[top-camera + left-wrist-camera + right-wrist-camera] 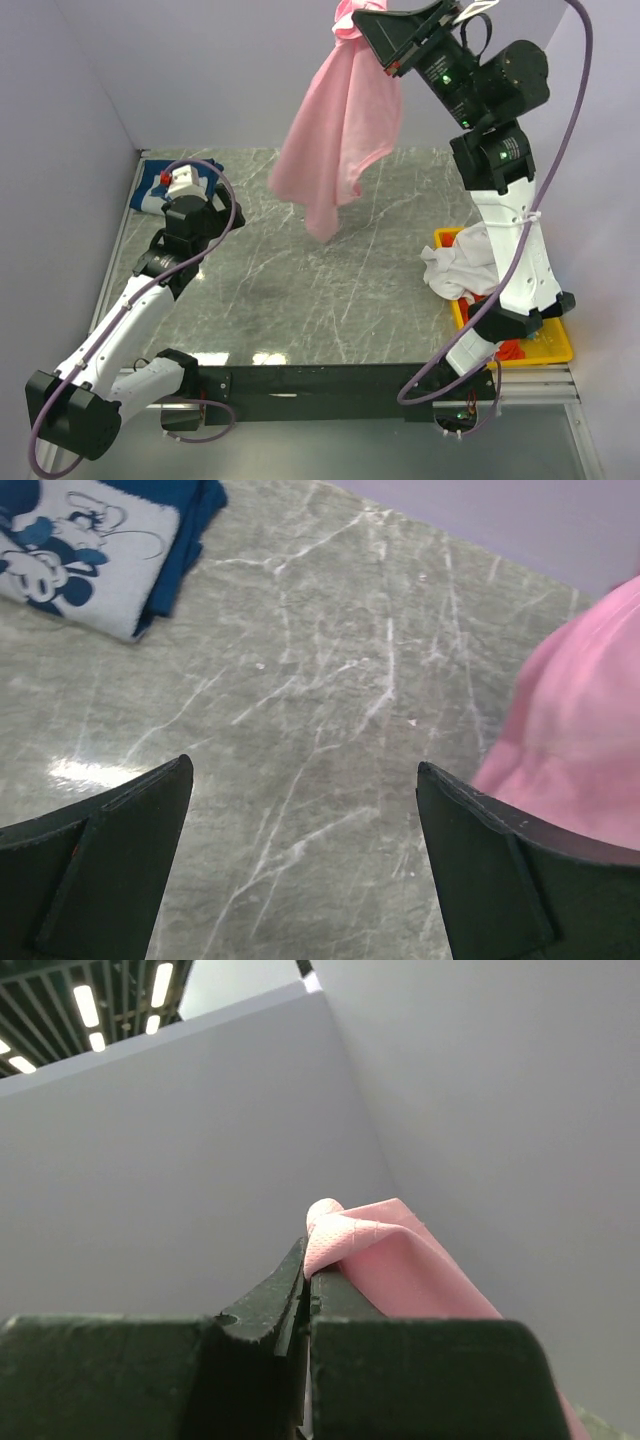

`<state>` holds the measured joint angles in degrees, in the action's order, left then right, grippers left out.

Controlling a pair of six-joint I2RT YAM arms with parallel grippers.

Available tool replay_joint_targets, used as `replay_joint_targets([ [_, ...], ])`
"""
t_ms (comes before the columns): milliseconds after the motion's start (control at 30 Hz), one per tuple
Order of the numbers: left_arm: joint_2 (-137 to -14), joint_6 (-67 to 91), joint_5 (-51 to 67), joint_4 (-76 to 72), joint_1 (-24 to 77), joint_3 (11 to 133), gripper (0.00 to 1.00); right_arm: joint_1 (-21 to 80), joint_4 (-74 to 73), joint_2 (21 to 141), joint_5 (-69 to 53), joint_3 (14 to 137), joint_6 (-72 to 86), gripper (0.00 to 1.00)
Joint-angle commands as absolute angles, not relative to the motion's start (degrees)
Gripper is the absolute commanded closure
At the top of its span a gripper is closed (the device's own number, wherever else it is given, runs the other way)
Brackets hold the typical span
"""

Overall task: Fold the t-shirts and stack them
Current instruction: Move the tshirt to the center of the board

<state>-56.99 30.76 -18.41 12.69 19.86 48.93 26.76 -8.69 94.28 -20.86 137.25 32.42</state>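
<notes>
Item 1, navy t-shirt (148,192): folded, at the far-left corner of the table (330,300). The top view gives much of it, blue cloth and pale panel, with the left arm's head in front of it. The left wrist view shows its pale panel with a blue cartoon print, cut off by the frame's edge. Item 2, left claw (303,780): jaws spread wide with nothing between them, hanging over bare table near that corner; its fingertips cannot be made out from above. Item 3, pink t-shirt (340,130): hanging above the table's far middle, its lower end apparently clear of the surface and its top cut off by the upper edge of the top view. Item 4, right claw (307,1272): clamped tight on a bunched fold of the pink t-shirt, a grip seen plainly only in the right wrist view. Item 5, white t-shirt (458,265): a crumpled heap spilling over the yellow tray (550,352) at the table's right edge. Item 6, orange-red t-shirt (512,350): in the same tray, mostly hidden behind the right arm's base.
</notes>
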Motion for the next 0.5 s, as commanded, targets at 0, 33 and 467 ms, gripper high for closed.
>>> replay_joint_targets([
  [0,-55.98,31.2,-22.58,15.28,19.78,52.2,0.01,26.19,-3.31,92.98,-17.42,135.97,33.85,1.0],
  [33,-56.25,31.38,-23.02,15.99,19.78,52.99,0.01,25.5,-4.91,93.34,-16.01,135.44,33.75,1.0],
  [467,-57.56,32.61,-25.14,22.76,19.78,51.95,0.01,6.68,-42.74,118.0,-11.95,125.75,31.3,0.14],
])
